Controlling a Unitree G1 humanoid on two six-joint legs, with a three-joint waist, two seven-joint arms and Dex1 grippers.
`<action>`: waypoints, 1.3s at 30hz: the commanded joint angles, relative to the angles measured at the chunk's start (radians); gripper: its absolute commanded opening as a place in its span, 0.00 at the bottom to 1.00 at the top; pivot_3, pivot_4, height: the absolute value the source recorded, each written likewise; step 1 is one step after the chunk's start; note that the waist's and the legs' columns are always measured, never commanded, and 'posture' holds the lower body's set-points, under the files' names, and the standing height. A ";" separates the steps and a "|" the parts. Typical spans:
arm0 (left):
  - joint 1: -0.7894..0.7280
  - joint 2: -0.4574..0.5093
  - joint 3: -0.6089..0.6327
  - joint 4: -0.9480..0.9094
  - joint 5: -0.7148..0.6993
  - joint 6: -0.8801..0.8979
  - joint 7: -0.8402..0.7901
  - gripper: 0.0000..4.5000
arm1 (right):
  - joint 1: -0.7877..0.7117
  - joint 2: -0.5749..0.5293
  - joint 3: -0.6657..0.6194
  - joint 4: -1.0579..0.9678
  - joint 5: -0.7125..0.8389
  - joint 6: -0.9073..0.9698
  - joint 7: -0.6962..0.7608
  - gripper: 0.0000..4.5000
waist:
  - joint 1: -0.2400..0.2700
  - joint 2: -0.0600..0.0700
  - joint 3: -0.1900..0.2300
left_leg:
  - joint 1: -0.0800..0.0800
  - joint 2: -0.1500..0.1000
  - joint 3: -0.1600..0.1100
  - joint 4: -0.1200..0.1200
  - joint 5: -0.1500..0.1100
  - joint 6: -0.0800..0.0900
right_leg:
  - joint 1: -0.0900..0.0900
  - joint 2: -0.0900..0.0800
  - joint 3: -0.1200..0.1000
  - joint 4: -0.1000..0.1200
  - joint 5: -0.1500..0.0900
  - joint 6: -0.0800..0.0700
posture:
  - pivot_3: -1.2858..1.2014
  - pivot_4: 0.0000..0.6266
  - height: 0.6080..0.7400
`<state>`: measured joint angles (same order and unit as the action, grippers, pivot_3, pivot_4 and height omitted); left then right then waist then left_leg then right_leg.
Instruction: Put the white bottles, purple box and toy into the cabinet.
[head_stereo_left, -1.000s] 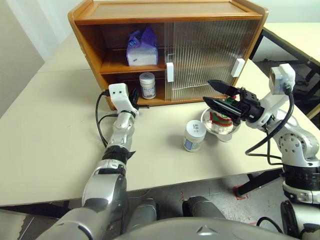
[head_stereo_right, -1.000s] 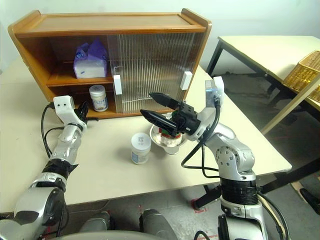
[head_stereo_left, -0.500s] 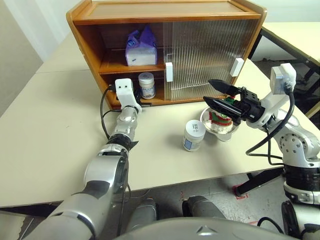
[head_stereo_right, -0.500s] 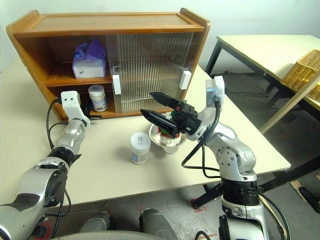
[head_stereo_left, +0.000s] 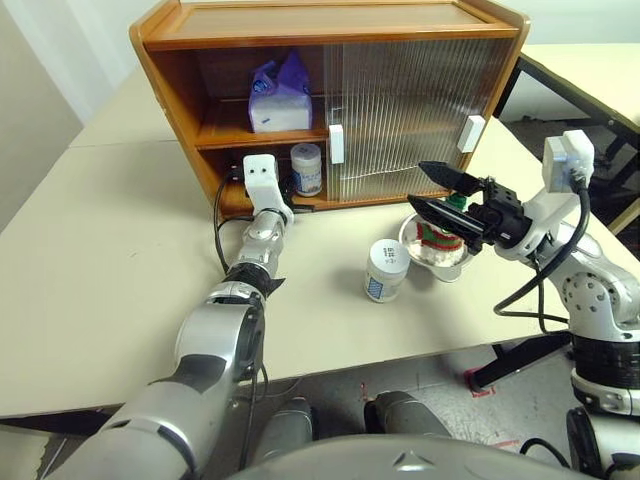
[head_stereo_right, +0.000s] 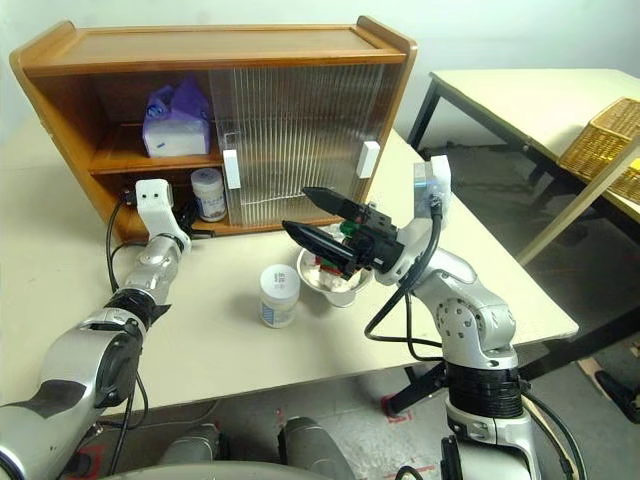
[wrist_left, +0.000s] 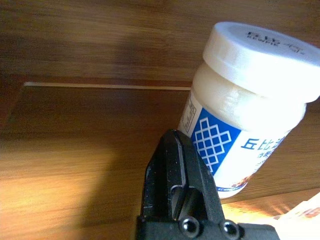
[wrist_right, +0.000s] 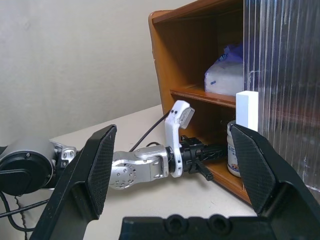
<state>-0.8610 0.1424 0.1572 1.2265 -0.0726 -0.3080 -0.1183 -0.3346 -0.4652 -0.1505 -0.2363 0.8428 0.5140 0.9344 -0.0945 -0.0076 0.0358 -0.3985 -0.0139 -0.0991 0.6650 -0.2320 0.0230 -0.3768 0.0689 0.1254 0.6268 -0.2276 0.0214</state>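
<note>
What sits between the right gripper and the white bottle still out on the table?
Nothing: in the left eye view, bare table separates the open right gripper, hovering over the bowl with the toy, from the white bottle.

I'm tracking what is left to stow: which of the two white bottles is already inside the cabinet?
The white bottle on the cabinet's lower shelf, beside the shut left hand. The other white bottle stands out on the table.

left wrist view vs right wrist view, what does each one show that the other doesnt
Only the left wrist view shows the blue label and printed lid of the white bottle on the cabinet's lower shelf. Only the right wrist view shows the purple box on the upper shelf, the ribbed sliding door and the open right claw. Both show that bottle, the shut left claw and the cabinet.
</note>
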 joint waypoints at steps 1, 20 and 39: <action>-0.019 -0.007 0.003 0.022 0.005 -0.004 -0.024 0.00 | 0.001 -0.010 -0.014 -0.014 0.010 0.006 -0.004 1.00 | -0.004 0.000 0.000 | 0.000 0.000 0.000 0.000 0.000 0.000 | 0.000 0.000 0.000 0.000 0.000 0.000 | 0.44 0.05 1.00; 0.086 0.009 0.040 -0.172 -0.067 -0.071 -0.141 0.44 | -0.027 -0.008 0.000 0.020 0.005 -0.001 0.008 1.00 | -0.017 0.000 0.000 | 0.000 0.000 0.002 0.000 0.000 0.001 | 0.002 0.000 -0.001 -0.007 0.003 0.005 | 0.46 0.06 1.00; 0.624 0.250 -0.168 -0.985 -0.309 0.301 -0.888 0.99 | -0.054 -0.001 0.012 0.050 -0.004 -0.002 0.036 1.00 | 0.015 0.004 -0.002 | -0.004 0.008 -0.004 -0.002 -0.003 -0.004 | -0.011 -0.013 -0.001 -0.003 0.006 -0.014 | 0.47 0.06 1.00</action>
<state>-0.2485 0.3839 0.0273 0.2711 -0.3660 -0.0312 -0.9379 -0.3763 -0.4641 -0.1430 -0.1925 0.8451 0.5128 0.9645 -0.0799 -0.0038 0.0340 -0.4047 -0.0057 -0.1023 0.6626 -0.2380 0.0136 -0.3904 0.0545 0.1240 0.6252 -0.2184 -0.0002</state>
